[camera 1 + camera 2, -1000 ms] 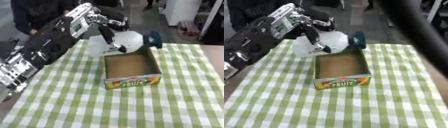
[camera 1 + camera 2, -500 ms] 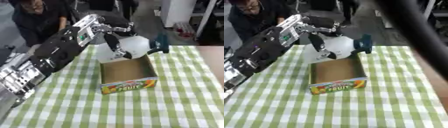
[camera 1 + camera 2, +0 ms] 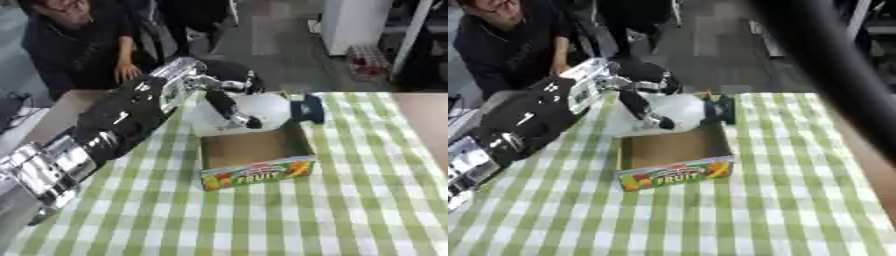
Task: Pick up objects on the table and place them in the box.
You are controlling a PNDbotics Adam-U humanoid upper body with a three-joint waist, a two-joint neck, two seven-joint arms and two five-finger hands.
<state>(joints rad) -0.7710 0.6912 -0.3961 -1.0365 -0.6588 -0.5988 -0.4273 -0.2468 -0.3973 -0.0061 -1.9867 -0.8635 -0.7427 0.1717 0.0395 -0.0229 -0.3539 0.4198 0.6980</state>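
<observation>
Bottle (image 3: 254, 112) base behind fingers (image 3: 229, 107)

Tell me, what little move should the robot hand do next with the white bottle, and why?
Probably lower it a bit toward the near side. The left hand is curled round the white bottle, which lies on its side over the far edge of the open fruit box, not yet inside it.

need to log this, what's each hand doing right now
Left hand: shut on the white bottle, held over the far edge of the fruit box.
Right hand: not in view.
</observation>
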